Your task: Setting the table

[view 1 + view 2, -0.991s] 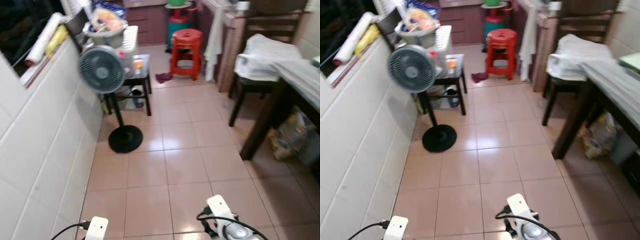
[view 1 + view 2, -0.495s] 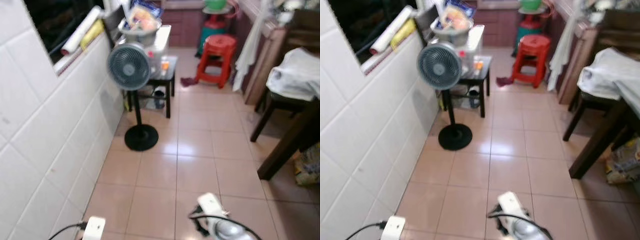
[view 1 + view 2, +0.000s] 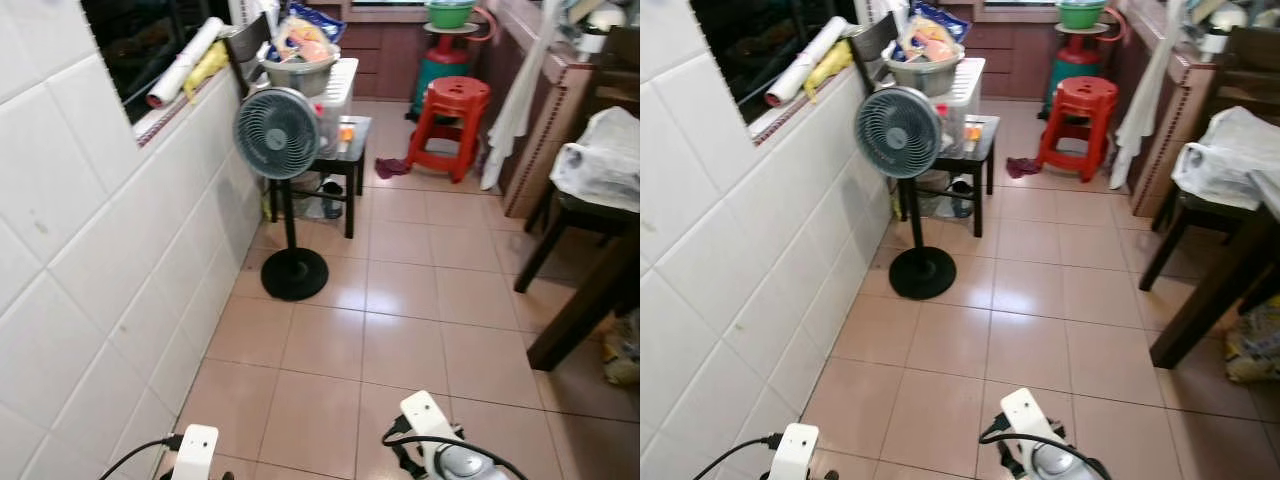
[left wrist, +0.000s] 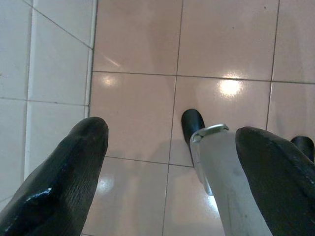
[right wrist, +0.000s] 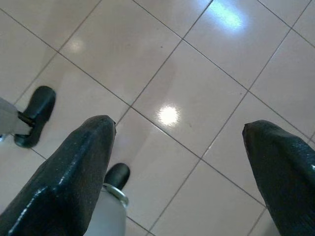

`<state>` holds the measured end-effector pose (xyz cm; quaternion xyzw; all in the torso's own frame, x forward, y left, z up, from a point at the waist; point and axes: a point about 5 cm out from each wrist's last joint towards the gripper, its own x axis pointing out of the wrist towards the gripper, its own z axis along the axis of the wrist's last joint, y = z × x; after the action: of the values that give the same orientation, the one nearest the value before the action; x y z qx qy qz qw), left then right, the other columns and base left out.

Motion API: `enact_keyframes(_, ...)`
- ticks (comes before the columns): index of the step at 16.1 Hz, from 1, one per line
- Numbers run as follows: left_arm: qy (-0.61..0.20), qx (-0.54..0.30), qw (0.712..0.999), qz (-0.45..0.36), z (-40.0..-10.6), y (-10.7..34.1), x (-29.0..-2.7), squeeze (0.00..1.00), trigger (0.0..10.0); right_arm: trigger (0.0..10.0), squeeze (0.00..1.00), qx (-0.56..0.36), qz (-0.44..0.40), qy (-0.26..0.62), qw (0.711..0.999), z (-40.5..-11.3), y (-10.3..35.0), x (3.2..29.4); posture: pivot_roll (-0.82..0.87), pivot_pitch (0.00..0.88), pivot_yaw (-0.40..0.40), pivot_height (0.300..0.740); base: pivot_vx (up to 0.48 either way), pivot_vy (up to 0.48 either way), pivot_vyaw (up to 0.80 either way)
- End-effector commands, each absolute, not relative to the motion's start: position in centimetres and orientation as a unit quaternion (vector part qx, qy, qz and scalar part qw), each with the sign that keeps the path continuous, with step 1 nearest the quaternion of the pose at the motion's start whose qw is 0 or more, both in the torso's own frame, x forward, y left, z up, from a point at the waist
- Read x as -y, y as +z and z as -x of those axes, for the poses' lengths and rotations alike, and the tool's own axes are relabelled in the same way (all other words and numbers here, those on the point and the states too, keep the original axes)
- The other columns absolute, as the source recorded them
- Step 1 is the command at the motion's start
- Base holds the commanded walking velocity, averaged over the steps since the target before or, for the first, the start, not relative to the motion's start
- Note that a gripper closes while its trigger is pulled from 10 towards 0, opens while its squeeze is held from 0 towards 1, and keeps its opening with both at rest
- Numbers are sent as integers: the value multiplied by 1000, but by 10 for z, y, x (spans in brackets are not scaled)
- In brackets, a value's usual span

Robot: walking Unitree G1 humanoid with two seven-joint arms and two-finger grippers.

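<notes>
Transit step, nothing picked up yet: left gripper [image 4: 170, 162] & right gripper [image 5: 179, 162] both spread wide, empty, over tiled floor [image 3: 400, 330]; next, find tableware, dark table [image 3: 590, 300] frame right

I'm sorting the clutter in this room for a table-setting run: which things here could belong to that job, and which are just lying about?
Likely for the job:
- dark table, only a leg and edge visible
- chair with a white bag on it
- left gripper and right gripper, open, empty, over the floor

Lying about:
- standing fan
- red stool
- black side table
- basin of packets
- hanging white cloth
</notes>
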<state>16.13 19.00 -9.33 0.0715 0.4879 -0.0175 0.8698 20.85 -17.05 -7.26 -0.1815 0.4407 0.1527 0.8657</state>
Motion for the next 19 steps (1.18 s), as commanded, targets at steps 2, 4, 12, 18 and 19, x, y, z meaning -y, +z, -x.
enact_keyframes(2, -23, -488, 870, -65, -161, -94, -189, 0, 10000, 10000, 0, -440, 187, 163, 863, -208, -73, 170, 7, 3, 21, 740, 279, 0, 0)
enact_keyframes(4, -35, -486, 871, -63, -162, -94, -184, 0, 10000, 10000, 0, -442, 186, 160, 863, -207, -73, 171, 4, 3, 24, 740, 337, 0, 0)
enact_keyframes(12, -47, -490, 867, -71, -162, -94, -180, 0, 10000, 10000, 0, -437, 191, 164, 864, -211, -71, 170, -3, 3, 21, 740, 374, 106, 0)
enact_keyframes(18, -50, -490, 867, -73, -163, -94, -180, 0, 10000, 10000, 0, -431, 191, 167, 866, -213, -70, 169, -3, 4, 23, 740, 352, 325, 0)
enact_keyframes(19, -50, -491, 867, -74, -163, -94, -180, 0, 10000, 10000, 0, -431, 191, 168, 866, -213, -70, 169, -2, 4, 24, 740, 337, 341, 0)
